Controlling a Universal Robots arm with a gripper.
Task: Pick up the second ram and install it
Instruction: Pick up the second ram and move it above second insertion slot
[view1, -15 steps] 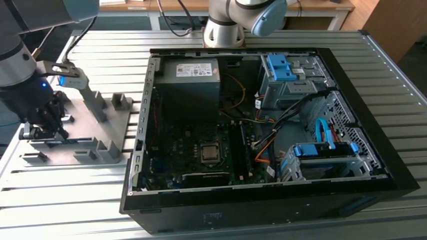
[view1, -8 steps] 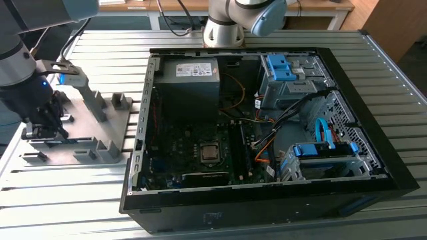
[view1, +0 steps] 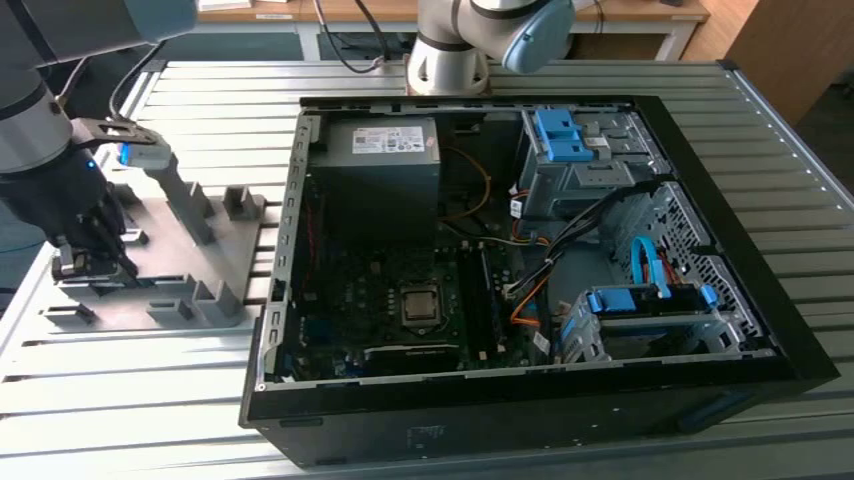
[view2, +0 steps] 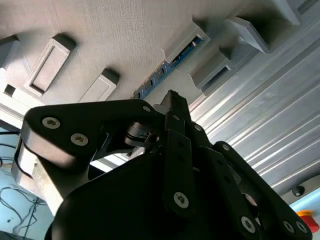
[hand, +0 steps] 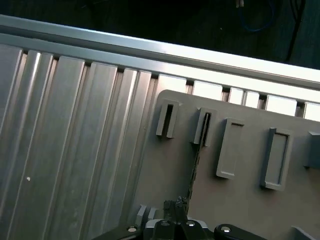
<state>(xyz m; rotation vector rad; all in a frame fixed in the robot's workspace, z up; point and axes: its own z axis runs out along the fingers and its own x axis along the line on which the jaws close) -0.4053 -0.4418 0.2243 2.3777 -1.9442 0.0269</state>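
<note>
Ribbed metal table (view1: 120, 400) — grey slotted holder (hand: 240, 200) has the second ram (view2: 167, 67) in 1 slot, gripper (view2: 172, 97) at it — grasp unclear.

Arm at the holder plate, open computer case alongside.

I saw the gripper (view1: 94, 270) sitting low at the grey fixture plate (view1: 150, 252) on the exterior view's left, among its slotted holder blocks (view1: 214, 300). The plate lay on the ribbed aluminium table (view1: 747, 110), just beside the open black computer case (view1: 534, 420). Inside the case I made out a grey power supply (view1: 380, 160), the motherboard (view1: 347, 300) with its processor socket (view1: 420, 305), orange and black cables, and blue drive brackets (view1: 558, 135).
</note>
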